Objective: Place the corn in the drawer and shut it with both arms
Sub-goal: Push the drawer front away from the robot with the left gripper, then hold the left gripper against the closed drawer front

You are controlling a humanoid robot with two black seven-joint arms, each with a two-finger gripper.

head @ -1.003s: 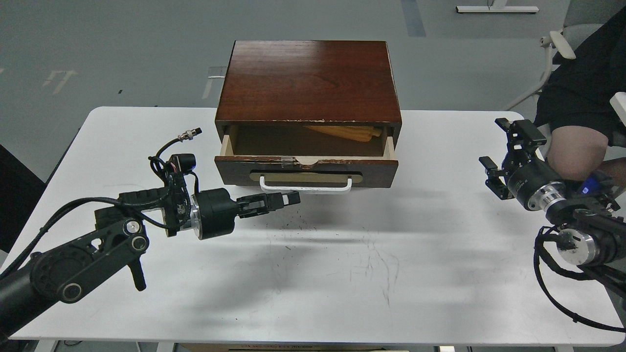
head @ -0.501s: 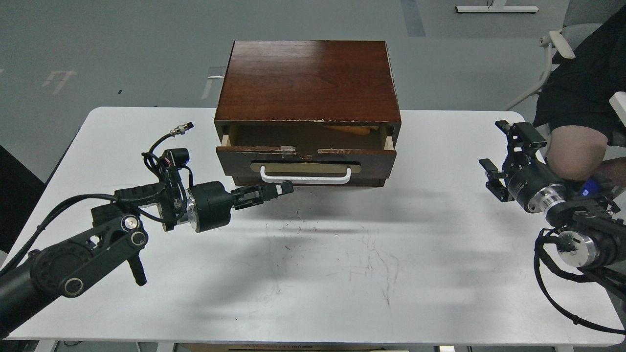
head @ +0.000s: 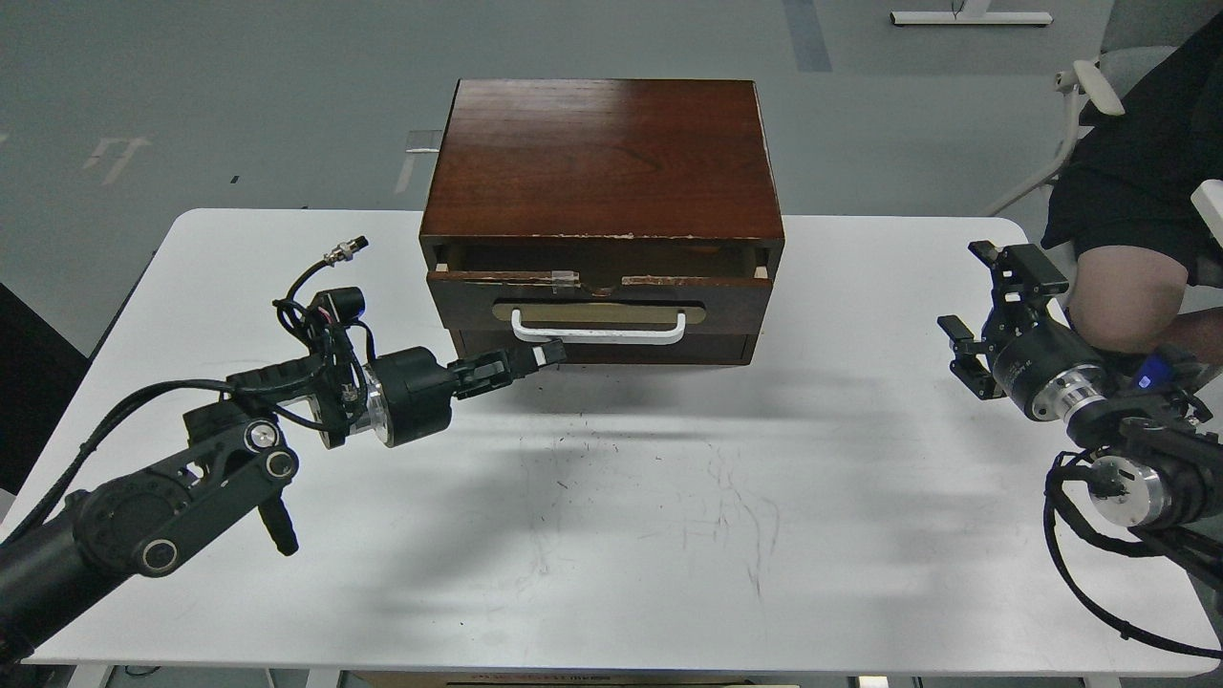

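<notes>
The drawer [head: 600,298], dark reddish-brown with a white bar handle [head: 598,332] on a tan plate, stands almost pushed into its wooden cabinet [head: 602,158]; a thin gap shows along its chipped top edge. The corn is hidden inside. My left gripper [head: 547,355] is shut and empty, its fingertips at the drawer front just below the left end of the handle. My right gripper [head: 989,304] is open and empty, held above the table's right edge, far from the drawer.
The cabinet stands at the back middle of the white table [head: 611,497]. A plain dark panel [head: 602,349] lies under the drawer. A seated person [head: 1137,210] and a chair are beyond the table's right edge, close behind my right arm.
My left gripper has moved forward against the drawer front and the drawer has slid in from about half open to nearly shut. The corn has gone out of sight. The right arm barely moved.
</notes>
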